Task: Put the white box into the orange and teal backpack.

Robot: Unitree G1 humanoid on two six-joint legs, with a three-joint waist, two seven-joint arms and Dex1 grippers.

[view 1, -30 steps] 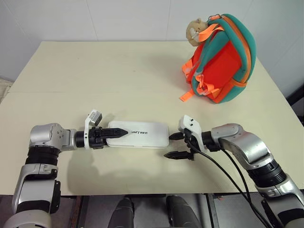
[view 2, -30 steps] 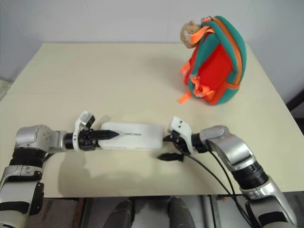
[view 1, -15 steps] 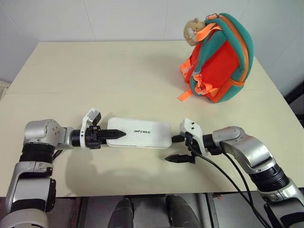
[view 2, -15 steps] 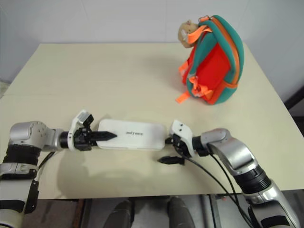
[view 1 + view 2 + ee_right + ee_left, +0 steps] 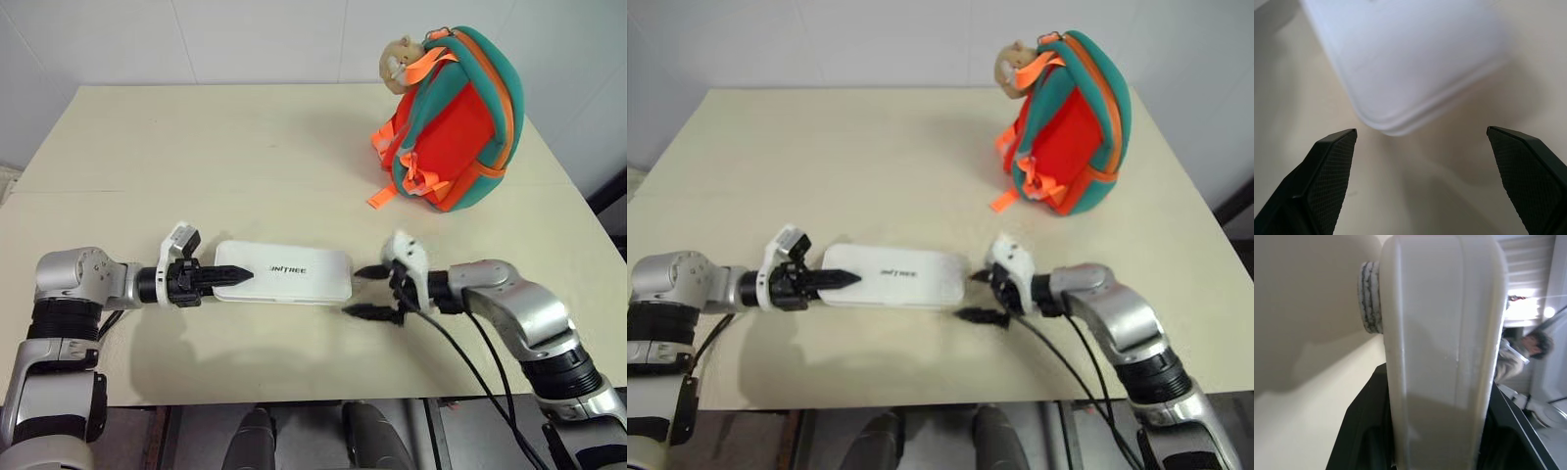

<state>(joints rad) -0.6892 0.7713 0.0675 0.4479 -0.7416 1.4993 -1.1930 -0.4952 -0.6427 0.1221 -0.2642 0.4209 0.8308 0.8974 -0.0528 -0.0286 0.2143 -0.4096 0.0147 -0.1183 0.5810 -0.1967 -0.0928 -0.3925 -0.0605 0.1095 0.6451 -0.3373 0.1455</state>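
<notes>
The white box (image 5: 289,271) with dark lettering lies lengthwise near the table's front edge. My left gripper (image 5: 238,278) is shut on the box's left end, one black finger over its top. In the left wrist view the box (image 5: 1442,347) stands edge-on between both fingers (image 5: 1364,431), with a round grey foot showing on its underside. My right gripper (image 5: 363,292) is open at the box's right end and touches nothing; the box's corner (image 5: 1400,58) lies just beyond its fingertips (image 5: 1330,164). The orange and teal backpack (image 5: 460,122) stands upright at the back right, a tan plush charm (image 5: 397,61) at its top.
The cream table (image 5: 216,147) stretches bare between the box and the backpack. Orange straps (image 5: 384,194) trail from the backpack's base onto the table. Black cables (image 5: 470,362) hang from my right wrist over the front edge. A person (image 5: 1533,343) shows far off in the left wrist view.
My left gripper has closed on the box's left end and drawn it slightly left. My right gripper rose a little and shifted slightly away from the box's right end, still open.
</notes>
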